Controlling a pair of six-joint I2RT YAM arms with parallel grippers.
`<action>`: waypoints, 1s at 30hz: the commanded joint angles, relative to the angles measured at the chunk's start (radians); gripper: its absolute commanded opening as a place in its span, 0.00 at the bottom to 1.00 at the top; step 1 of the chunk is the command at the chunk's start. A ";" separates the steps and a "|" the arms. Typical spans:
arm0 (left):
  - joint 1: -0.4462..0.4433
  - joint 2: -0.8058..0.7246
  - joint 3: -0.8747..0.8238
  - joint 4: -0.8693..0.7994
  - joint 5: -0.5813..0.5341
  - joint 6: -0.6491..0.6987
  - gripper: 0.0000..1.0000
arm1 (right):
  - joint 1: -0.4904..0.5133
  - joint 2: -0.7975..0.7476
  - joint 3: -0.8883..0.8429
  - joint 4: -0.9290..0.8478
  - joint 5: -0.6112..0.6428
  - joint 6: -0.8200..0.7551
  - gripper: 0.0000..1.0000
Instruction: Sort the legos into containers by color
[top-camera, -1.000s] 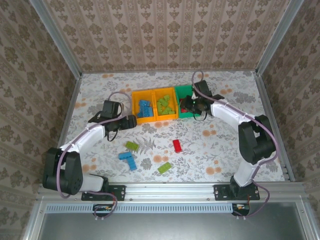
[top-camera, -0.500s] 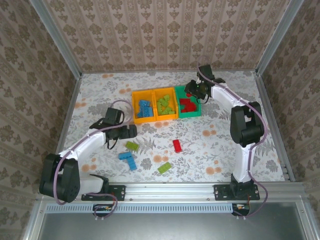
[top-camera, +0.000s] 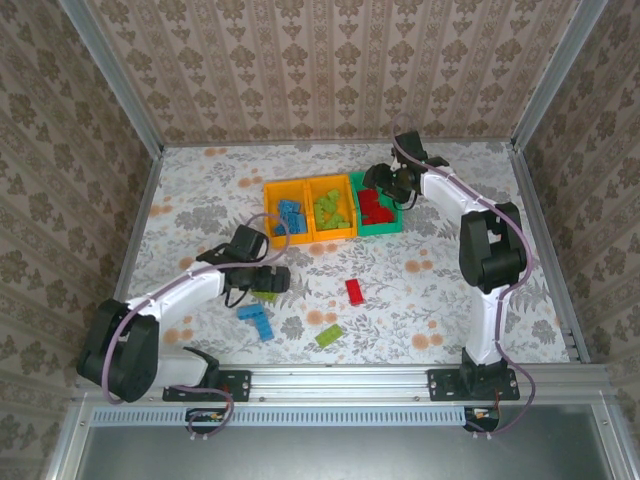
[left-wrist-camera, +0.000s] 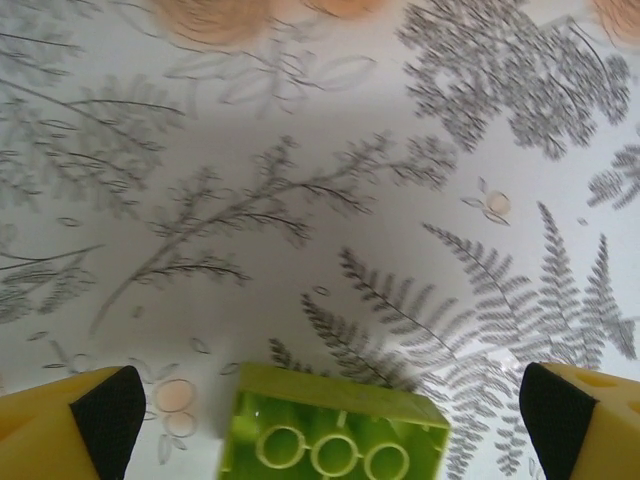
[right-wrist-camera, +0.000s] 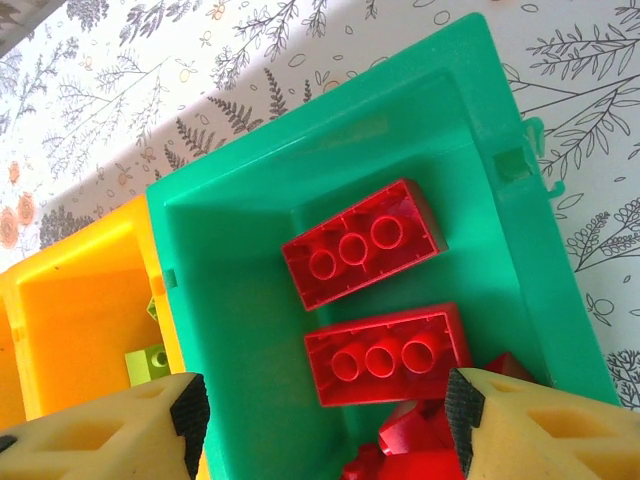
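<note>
My worktop (top-camera: 200, 190) is white, printed with grey ferns and orange blossoms. The green bin (right-wrist-camera: 330, 130) holds red bricks (right-wrist-camera: 362, 243). One orange-yellow bin (top-camera: 290, 241) holds blue bricks (top-camera: 289, 216), and the other orange-yellow bin (top-camera: 335, 234) holds lime bricks (top-camera: 329, 207). Loose on the print lie a red brick (top-camera: 354, 291), two blue bricks (top-camera: 256, 318) and two lime bricks (top-camera: 328, 335). My right tool (right-wrist-camera: 325, 415) has yellow foam pads (right-wrist-camera: 90, 440) tipped black.

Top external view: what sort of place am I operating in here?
Probably a purpose-built robot test cell, not a home: an aluminium frame boxes in the table, wallpaper panels stand on three sides, and the left arm and right arm are bolted to its front rail.
</note>
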 joint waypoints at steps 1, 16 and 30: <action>-0.028 0.031 -0.005 -0.033 0.007 0.039 1.00 | -0.007 -0.079 -0.054 0.001 0.003 0.002 0.68; -0.067 0.131 0.051 -0.092 -0.027 0.023 0.96 | -0.012 -0.175 -0.160 0.010 0.025 -0.004 0.72; -0.074 0.202 0.094 -0.115 -0.024 0.021 0.65 | -0.042 -0.202 -0.186 0.024 0.008 0.002 0.74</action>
